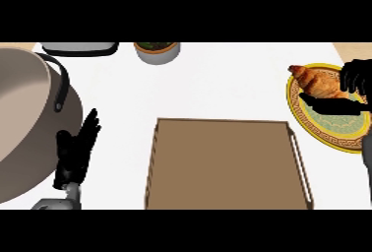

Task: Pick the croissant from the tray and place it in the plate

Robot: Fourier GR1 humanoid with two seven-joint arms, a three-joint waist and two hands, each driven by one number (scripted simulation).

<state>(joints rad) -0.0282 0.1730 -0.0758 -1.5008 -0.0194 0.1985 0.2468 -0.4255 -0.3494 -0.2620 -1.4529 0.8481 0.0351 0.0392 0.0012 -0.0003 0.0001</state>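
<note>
The golden-brown croissant [318, 81] is over the upper part of the round plate [341, 141], which has a yellow patterned rim and a green centre and lies at the counter's right edge. My right hand [356, 78] curls round the croissant's right side, with its thumb [328, 105] reaching under it; I cannot tell if the croissant rests on the plate. The brown wooden tray [225, 165] sits in the middle with nothing on it. At the lower left my left hand [76, 150] rests open, fingers up, beside the tray.
A large grey pot [25, 123] with a black handle [62, 81] fills the left side, close to my left hand. A small potted plant [156, 50] and a grey-and-black object [78, 48] stand at the back edge.
</note>
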